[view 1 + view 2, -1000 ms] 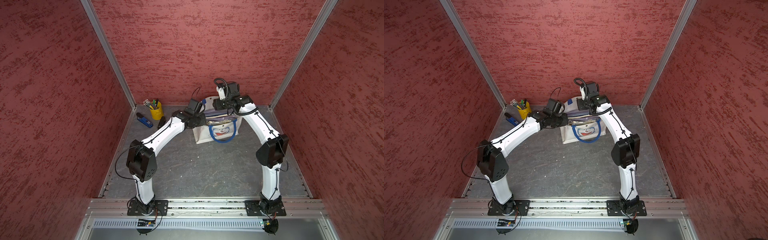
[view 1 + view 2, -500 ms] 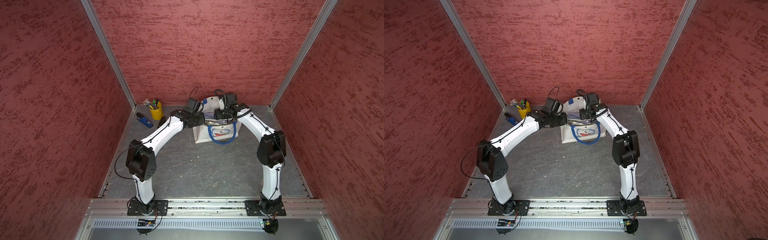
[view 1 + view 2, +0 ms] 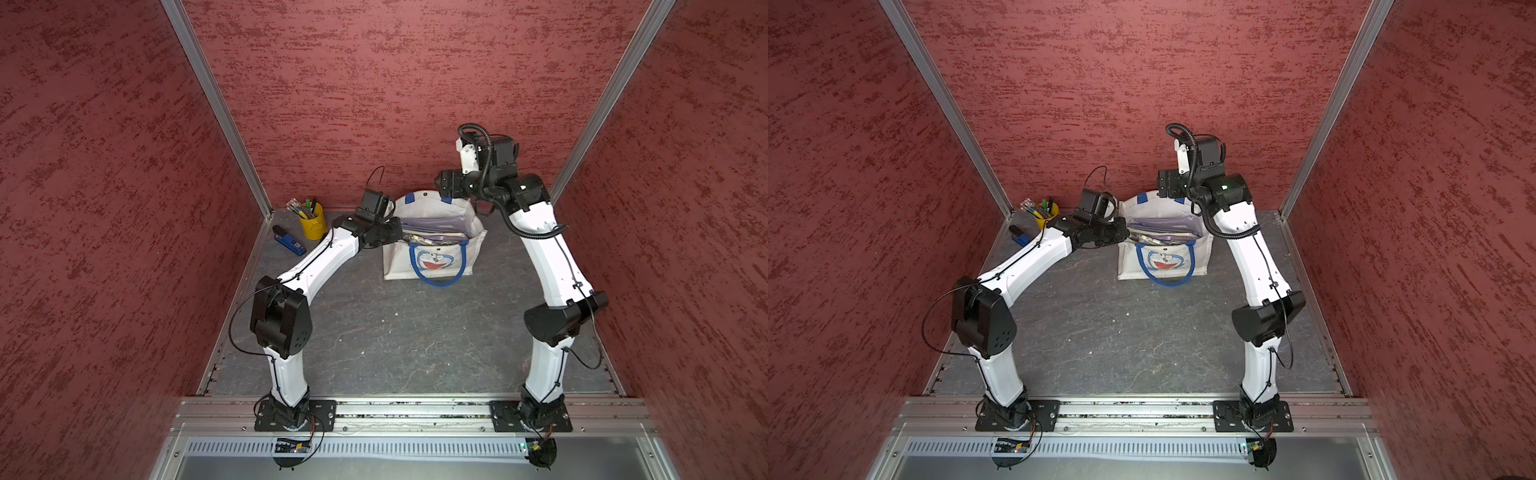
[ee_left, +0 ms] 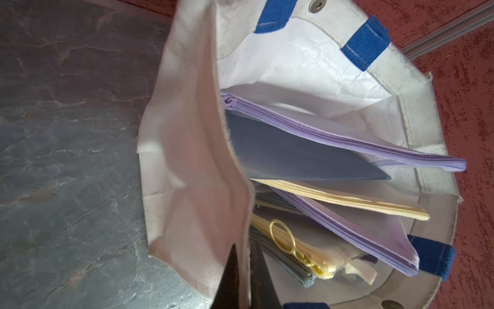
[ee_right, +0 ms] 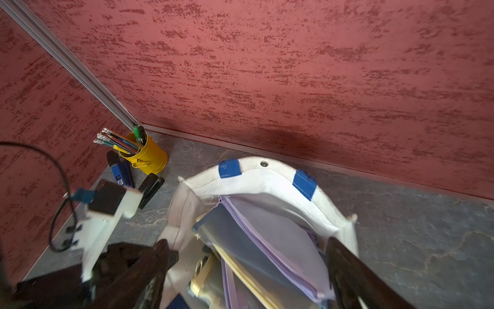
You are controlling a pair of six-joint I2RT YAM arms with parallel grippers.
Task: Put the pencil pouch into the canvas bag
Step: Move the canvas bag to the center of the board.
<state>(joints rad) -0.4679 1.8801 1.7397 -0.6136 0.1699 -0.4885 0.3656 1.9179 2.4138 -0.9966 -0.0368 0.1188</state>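
Wrapping up the drop-off, looks like

Got left fingers (image 4: 228, 283) pinched shut on side wall of canvas bag (image 3: 395, 262), purple pencil pouch (image 4: 307, 152) tucked inside, right fingers (image 5: 352, 273) spread wide and empty above. Next: let go, lift both clear without tipping bag.

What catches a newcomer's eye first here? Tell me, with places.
The white canvas bag with its blue cat face stands at the back of the table, a lilac zip pouch uppermost inside. The left gripper pinches its side wall; the right gripper hangs open above its mouth.
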